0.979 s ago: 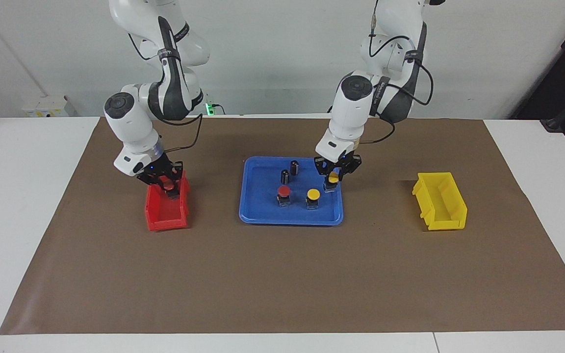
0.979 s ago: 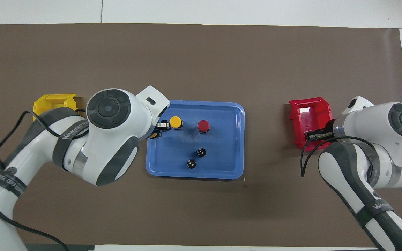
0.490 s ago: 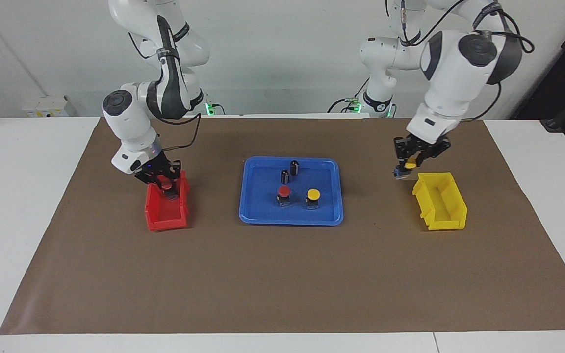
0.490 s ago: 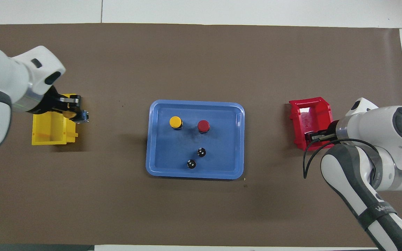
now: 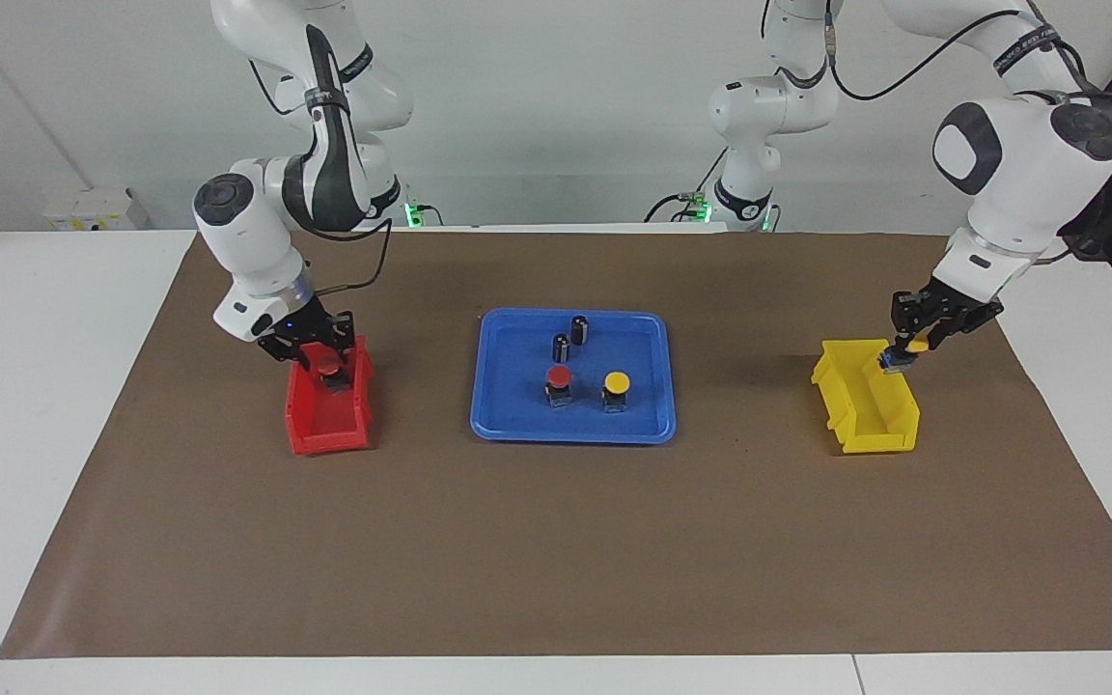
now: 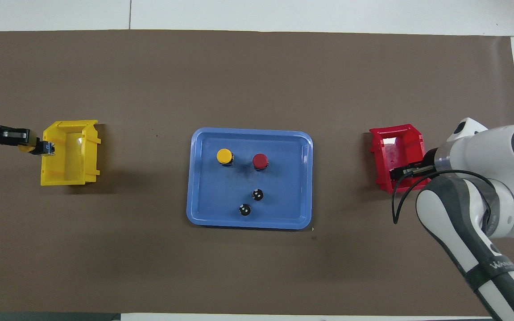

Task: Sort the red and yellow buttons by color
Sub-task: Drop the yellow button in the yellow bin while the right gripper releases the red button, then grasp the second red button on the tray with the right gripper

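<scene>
A red button (image 5: pixel 559 376) and a yellow button (image 5: pixel 617 383) stand on the blue tray (image 5: pixel 498 425); both also show in the overhead view, the red button (image 6: pixel 260 161) and the yellow button (image 6: pixel 224 156). My left gripper (image 5: pixel 906 350) is shut on a second yellow button (image 5: pixel 917 345), tilted over the yellow bin (image 5: pixel 865 410), at the bin's wall toward the left arm's end of the table (image 6: pixel 67 156). My right gripper (image 5: pixel 320 355) is letting go of a second red button (image 5: pixel 326 367) over the robot-side end of the red bin (image 5: pixel 324 425).
Two black cylinders (image 5: pixel 579 328) (image 5: pixel 561 347) stand on the tray, nearer to the robots than the buttons. A brown mat (image 5: pixel 556 541) covers the table's middle. The bins sit on it, one toward each end of the table.
My left gripper has carried the yellow button from the tray to the yellow bin and on across it to its outer wall. My right gripper has stayed over the red bin with its red button.
</scene>
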